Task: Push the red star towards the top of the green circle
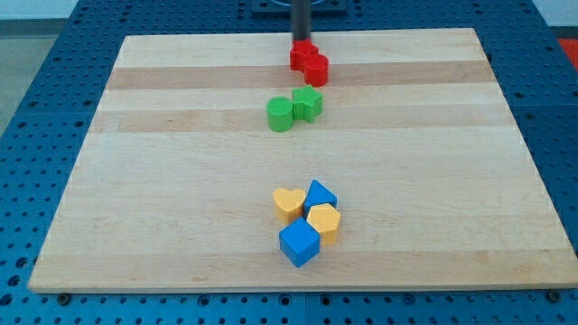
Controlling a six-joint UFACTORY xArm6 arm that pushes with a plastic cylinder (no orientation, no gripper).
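Note:
The red star (301, 55) lies near the view's top middle of the wooden board, touching a second red block, rounded in shape (317, 70), at its lower right. My tip (301, 41) is at the star's upper edge, touching it or very close. The green circle (280, 115) lies below and a little left of the red blocks, with a gap between them. A green star (308, 103) touches the circle's right side and sits just below the rounded red block.
A cluster lies at the view's lower middle: a yellow heart (289, 204), a blue triangle (319, 195), a yellow hexagon (323, 222) and a blue cube (299, 244). The board's top edge (217, 37) runs just behind my tip.

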